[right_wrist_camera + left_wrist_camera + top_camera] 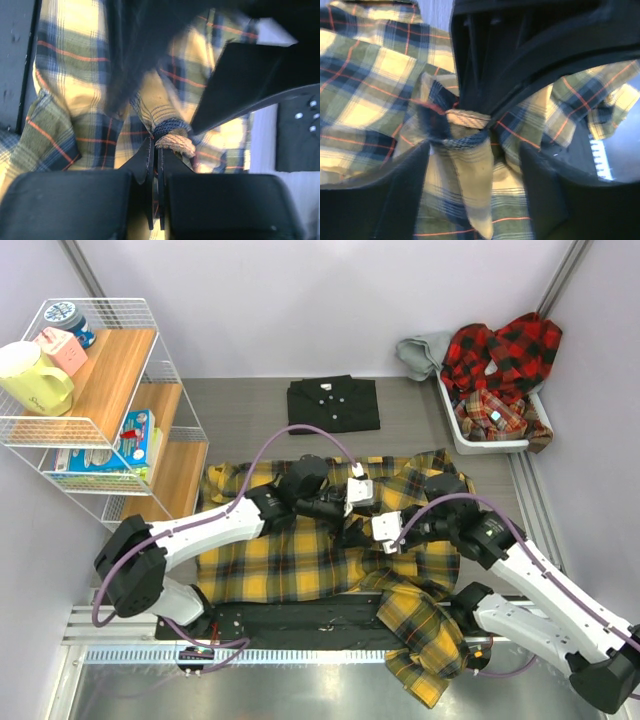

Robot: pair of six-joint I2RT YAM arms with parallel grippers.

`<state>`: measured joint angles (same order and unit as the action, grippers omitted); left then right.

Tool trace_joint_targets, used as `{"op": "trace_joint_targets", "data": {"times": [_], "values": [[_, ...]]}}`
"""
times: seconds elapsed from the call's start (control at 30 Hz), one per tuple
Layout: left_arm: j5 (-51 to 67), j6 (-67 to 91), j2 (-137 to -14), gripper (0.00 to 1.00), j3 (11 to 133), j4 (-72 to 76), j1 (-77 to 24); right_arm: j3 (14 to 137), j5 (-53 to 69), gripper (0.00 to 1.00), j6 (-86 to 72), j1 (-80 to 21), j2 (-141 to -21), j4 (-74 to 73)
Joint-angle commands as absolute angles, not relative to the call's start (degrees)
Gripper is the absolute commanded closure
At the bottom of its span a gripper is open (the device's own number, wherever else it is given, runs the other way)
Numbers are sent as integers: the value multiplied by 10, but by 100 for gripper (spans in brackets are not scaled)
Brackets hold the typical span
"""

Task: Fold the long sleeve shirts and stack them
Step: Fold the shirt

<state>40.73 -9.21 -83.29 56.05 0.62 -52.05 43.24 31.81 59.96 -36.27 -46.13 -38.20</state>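
Note:
The yellow-and-black plaid shirt lies spread across the middle of the table, one sleeve draped over the front edge. My right gripper is shut on a bunched pinch of it near the middle. My left gripper is open right beside it, its fingers wide apart on either side of a hanging fold of the plaid shirt. The black shirt lies folded at the back. Red-and-black plaid shirts are heaped in a bin.
A white bin stands at the back right, a grey cloth beside it. A wire shelf with a yellow pitcher, cups and boxes stands at the left. A black mat and metal rail run along the front edge.

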Motion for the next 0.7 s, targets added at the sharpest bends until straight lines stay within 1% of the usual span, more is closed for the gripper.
{"op": "trace_joint_targets", "data": {"times": [0.0, 0.03, 0.07, 0.13, 0.17, 0.2, 0.23, 0.27, 0.3, 0.37, 0.4, 0.5, 0.53, 0.57, 0.63, 0.67], "values": [[373, -111, -831, 53, 594, 2, -522, 468, 309, 99, 572, -380, -439, -341], [398, -123, -827, 61, 599, -32, -521, 467, 309, 99, 570, -379, -427, -335], [413, -131, -823, 78, 609, -54, -521, 467, 309, 99, 569, -380, -420, -331], [444, -130, -801, 90, 610, -99, -523, 466, 310, 98, 563, -381, -402, -318], [448, -126, -789, 100, 606, -105, -523, 466, 312, 88, 558, -381, -398, -316], [455, -119, -778, 100, 602, -108, -523, 467, 311, 74, 552, -381, -394, -316], [461, -121, -751, 100, 600, -117, -522, 467, 305, 59, 545, -381, -392, -312], [465, -126, -735, 100, 597, -124, -525, 469, 292, 34, 537, -381, -389, -314], [465, -134, -722, 100, 593, -133, -526, 471, 254, 27, 528, -381, -388, -316], [470, -171, -685, 100, 597, -187, -531, 474, 187, 18, 491, -381, -384, -312], [473, -189, -675, 100, 603, -210, -533, 473, 115, 16, 480, -381, -382, -309], [485, -258, -651, 100, 613, -311, -549, 465, 36, 11, 421, -362, -381, -284], [486, -277, -648, 100, 620, -330, -555, 470, 44, 10, 404, -345, -384, -283], [486, -299, -643, 100, 624, -364, -562, 484, 61, 9, 374, -305, -391, -281], [496, -329, -636, 100, 638, -396, -587, 518, 111, 9, 337, -252, -436, -274], [494, -359, -635, 100, 644, -432, -599, 533, 130, 9, 309, -197, -459, -276]]}}
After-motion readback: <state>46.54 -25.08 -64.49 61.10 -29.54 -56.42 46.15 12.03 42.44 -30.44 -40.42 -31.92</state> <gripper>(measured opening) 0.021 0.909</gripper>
